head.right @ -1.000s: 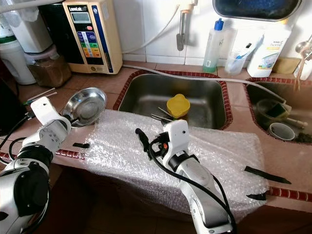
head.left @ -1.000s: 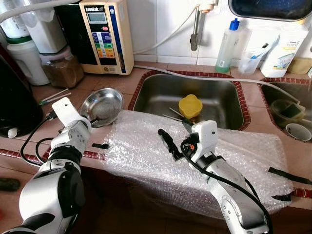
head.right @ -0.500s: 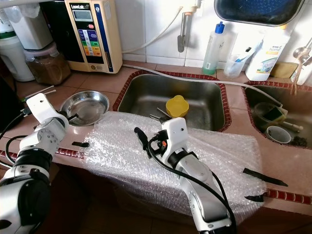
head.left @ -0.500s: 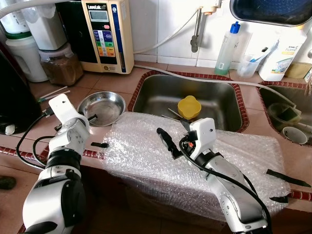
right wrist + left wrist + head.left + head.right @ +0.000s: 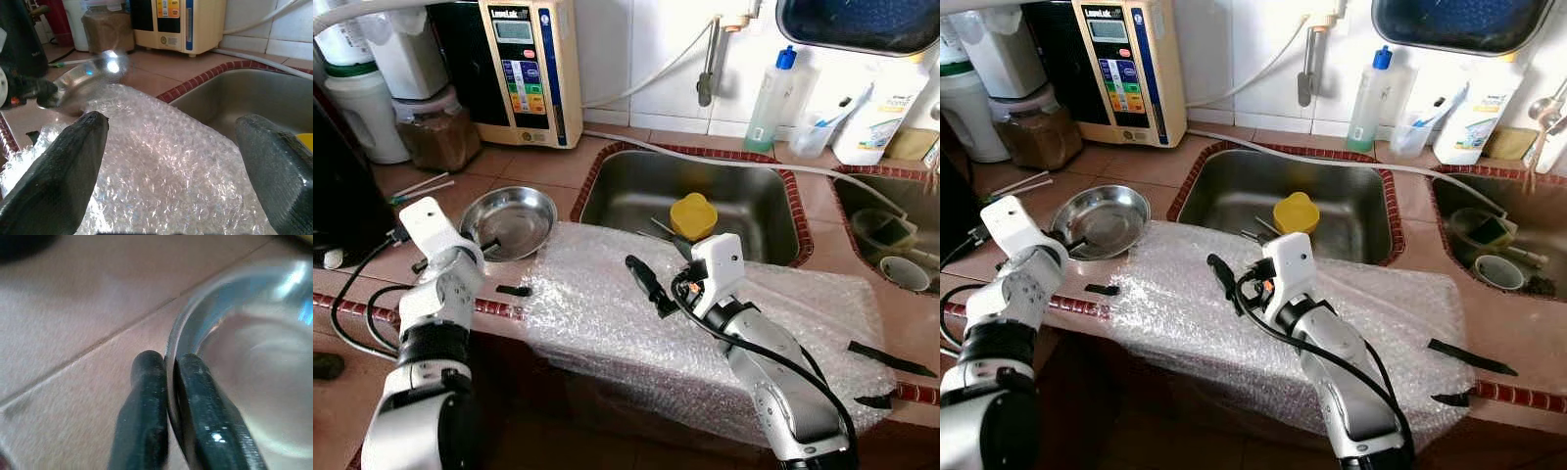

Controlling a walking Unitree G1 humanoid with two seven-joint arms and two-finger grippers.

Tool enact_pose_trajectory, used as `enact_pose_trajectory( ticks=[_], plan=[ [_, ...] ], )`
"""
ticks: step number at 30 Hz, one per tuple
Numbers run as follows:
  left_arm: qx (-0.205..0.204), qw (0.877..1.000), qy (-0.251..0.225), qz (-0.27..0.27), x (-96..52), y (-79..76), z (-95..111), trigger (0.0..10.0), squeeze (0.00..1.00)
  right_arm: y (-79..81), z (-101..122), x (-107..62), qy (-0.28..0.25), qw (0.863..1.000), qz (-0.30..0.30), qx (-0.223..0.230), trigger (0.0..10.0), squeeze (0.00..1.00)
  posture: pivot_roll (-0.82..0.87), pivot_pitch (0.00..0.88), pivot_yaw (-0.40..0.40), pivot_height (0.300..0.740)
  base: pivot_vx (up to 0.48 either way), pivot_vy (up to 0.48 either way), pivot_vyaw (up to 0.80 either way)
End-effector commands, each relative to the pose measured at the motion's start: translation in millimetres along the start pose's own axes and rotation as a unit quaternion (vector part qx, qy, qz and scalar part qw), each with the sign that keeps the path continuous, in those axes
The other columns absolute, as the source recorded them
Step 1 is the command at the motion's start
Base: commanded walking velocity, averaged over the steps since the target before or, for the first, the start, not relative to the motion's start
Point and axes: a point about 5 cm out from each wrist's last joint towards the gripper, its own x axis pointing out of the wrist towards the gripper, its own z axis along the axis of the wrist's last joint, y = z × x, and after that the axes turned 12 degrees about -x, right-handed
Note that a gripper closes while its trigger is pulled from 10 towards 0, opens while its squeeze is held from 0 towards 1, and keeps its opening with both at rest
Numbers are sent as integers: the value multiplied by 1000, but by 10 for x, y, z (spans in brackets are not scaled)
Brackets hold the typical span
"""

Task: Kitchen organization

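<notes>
Steel bowl (image 5: 509,219) rim pinched by left gripper (image 5: 171,382) (on counter); right gripper (image 5: 171,161) spread wide above bubble wrap (image 5: 705,323).

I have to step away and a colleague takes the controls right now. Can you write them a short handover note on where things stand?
Left gripper: shut on the rim of the round shiny steel bowl, which sits on the tiled brown counter left of the sink.
Right gripper: open, holding nothing, hovering over the clear bubble wrap sheet draped over the counter's front edge.
Yellow plastic cup and some utensils lie in the steel sink basin.
Done: bowl gripped.
Left: place the bowl; the sink items look untouched.
</notes>
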Motion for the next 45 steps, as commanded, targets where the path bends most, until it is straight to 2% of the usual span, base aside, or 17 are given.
enact_pose_trajectory(
  ticks=[1,10,14,23,27,28,36,42,43,44,45],
  plan=[
    [3,1000,28,9,-15,46,-151,10000,1000,-8,15,18,-3,1000,1,-3,10000,0,20,0,13,740,0,0,0],
    [-14,999,32,-6,-60,-68,-106,10000,1000,3,13,26,-3,1000,5,-3,10000,0,21,0,13,740,0,0,0],
    [-10,1000,11,-21,-84,-165,41,10000,1000,8,10,21,-3,1000,3,-3,10000,0,19,0,21,740,0,0,0],
    [-11,1000,2,-21,-130,-229,183,10000,1000,20,17,32,-4,1000,4,0,10000,0,30,0,24,740,0,0,0],
    [-15,1000,15,-18,-114,-247,189,10000,1000,42,3,29,-3,1000,8,1,10000,0,34,0,27,740,0,0,0],
    [-27,999,31,-16,-86,-263,186,10000,0,62,1,31,-4,1000,11,2,10000,0,36,0,32,740,0,0,0],
    [-32,997,66,-22,-30,-386,153,10000,0,53,11,55,-8,1000,10,2,10000,0,37,0,46,740,0,0,0],
    [-19,997,79,-14,3,-339,71,10000,0,64,0,32,-7,1000,6,5,10000,0,31,0,56,740,0,0,0],
    [-16,996,84,-8,20,-308,37,9216,0,73,-4,25,-7,1000,5,6,10000,0,28,0,60,740,0,0,0],
    [-14,996,87,-6,26,-292,10,3216,0,76,-7,22,-6,1000,5,7,10000,0,28,0,61,740,0,0,0],
    [-14,996,90,-5,31,-279,-13,2235,0,78,-9,20,-6,1000,4,7,10000,0,28,0,61,740,0,0,0]
  ],
)
